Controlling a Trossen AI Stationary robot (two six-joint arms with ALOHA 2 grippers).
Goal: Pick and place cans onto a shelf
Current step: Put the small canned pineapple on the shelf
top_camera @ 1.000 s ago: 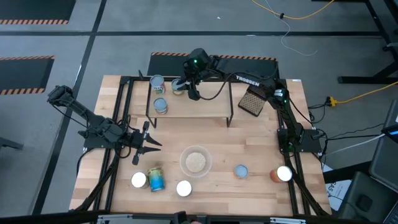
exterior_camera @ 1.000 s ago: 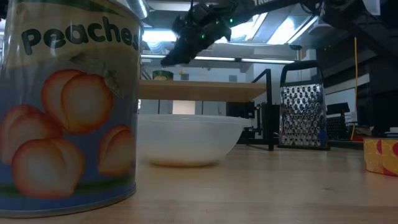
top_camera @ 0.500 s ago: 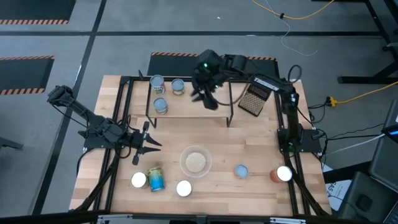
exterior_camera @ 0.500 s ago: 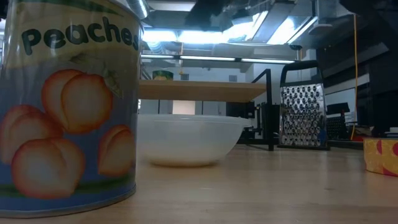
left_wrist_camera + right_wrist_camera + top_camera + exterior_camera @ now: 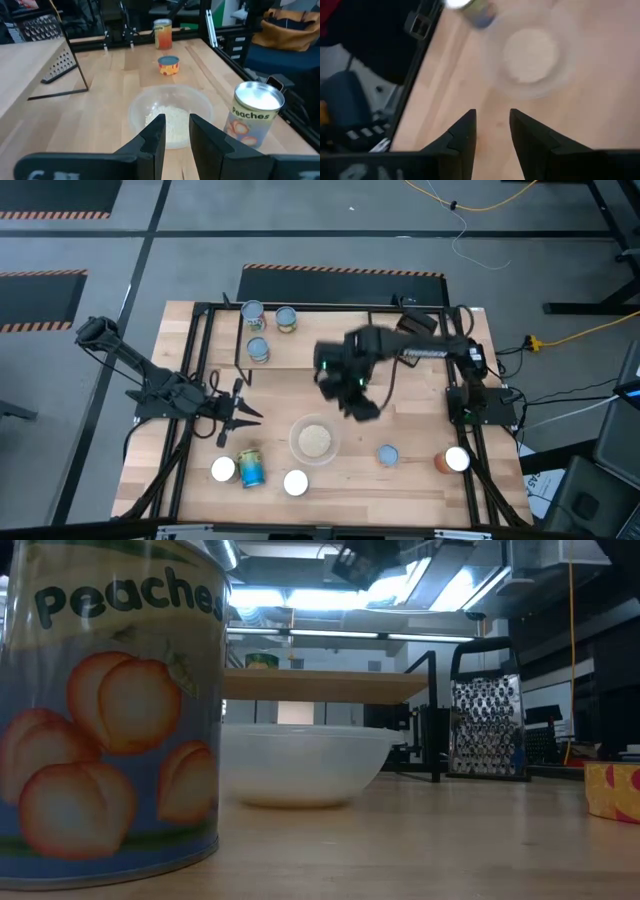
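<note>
Three cans (image 5: pixel 252 312) (image 5: pixel 286 318) (image 5: pixel 258 350) stand on the left part of the light-wood shelf (image 5: pixel 300 350). Several more cans stand on the table near its near edge, among them a peaches can (image 5: pixel 250 468) (image 5: pixel 252 117) and a can at the right (image 5: pixel 455 460). My right gripper (image 5: pixel 360 406) (image 5: pixel 492 130) is open and empty, in the air between the shelf and the bowl. My left gripper (image 5: pixel 240 412) (image 5: pixel 175 132) is open and empty, well above the table's left, pointing toward the bowl.
A clear bowl of pale grains (image 5: pixel 314 440) (image 5: pixel 300 765) sits near the table's middle. A metal grater (image 5: pixel 488 725) stands right of the shelf. Black frame rails run along the table's left and right sides.
My right gripper has drawn away from the can at the back of the shelf, which stays there. It has swung toward the table's right and near edge, past the shelf's front, and now hangs above the table by the bowl. My left arm has kept still.
</note>
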